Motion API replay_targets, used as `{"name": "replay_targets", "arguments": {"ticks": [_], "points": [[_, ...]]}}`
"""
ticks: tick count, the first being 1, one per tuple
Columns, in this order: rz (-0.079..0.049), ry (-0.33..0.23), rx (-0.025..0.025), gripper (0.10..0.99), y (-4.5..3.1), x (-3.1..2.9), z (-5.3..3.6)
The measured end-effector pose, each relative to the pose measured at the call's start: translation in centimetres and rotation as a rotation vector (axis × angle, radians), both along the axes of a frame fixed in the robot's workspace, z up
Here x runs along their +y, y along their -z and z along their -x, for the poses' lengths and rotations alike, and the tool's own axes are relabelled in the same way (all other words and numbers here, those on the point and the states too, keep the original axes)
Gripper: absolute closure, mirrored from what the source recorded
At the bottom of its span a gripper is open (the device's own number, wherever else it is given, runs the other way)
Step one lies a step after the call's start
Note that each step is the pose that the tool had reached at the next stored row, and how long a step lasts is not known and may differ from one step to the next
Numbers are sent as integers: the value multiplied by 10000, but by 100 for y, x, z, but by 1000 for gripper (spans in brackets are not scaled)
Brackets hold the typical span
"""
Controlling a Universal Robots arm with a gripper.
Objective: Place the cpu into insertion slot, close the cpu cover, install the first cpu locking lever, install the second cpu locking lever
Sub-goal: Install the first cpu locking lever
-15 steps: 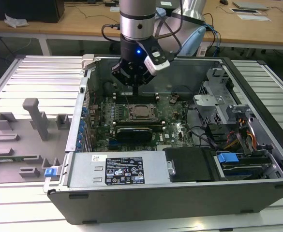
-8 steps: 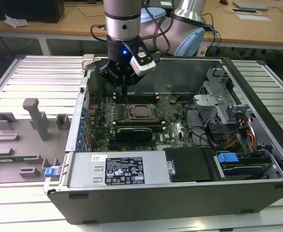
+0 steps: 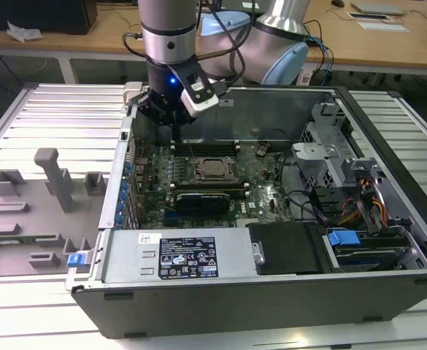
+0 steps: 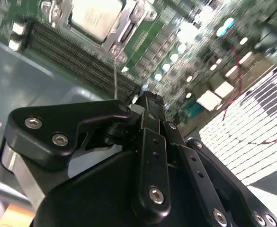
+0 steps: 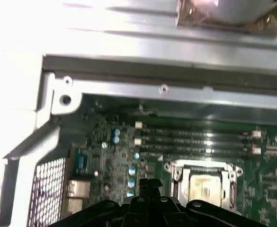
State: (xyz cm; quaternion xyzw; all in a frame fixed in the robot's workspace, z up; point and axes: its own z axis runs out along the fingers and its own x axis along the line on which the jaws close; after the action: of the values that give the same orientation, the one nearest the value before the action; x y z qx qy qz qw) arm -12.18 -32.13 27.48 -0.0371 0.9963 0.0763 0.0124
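Above the far-left part of the green board (image 3: pixel 260 191), the gripper (image 3: pixel 173 130), fingers pressed together with nothing between. To its right in the exterior view, nearer mid-board, the chip (image 3: pixel 213 169), lying flat inside the metal frame (image 5: pixel 177 182).

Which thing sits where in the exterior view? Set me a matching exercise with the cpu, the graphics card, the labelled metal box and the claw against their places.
Things:
1. small silvery-grey square cpu
2. long black graphics card
3. grey metal box with a printed label
4. black claw

Places:
A. along the near wall of the dark computer case
B. above the far edge of the green motherboard, toward the exterior view's left
C. seated mid-board
D. lying across the board, just nearer the camera than the chip

Pairs: 1-C, 2-D, 3-A, 4-B
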Motion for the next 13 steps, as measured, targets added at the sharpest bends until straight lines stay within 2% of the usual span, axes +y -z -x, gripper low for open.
{"name": "replay_targets", "arguments": {"ticks": [2,3,7,13], "points": [[-375,0,0,980,2,0,2],[-462,0,1,980,5,0,2],[-508,1,21,980,77,-1,-20],[-625,1,21,980,104,0,-89]]}}
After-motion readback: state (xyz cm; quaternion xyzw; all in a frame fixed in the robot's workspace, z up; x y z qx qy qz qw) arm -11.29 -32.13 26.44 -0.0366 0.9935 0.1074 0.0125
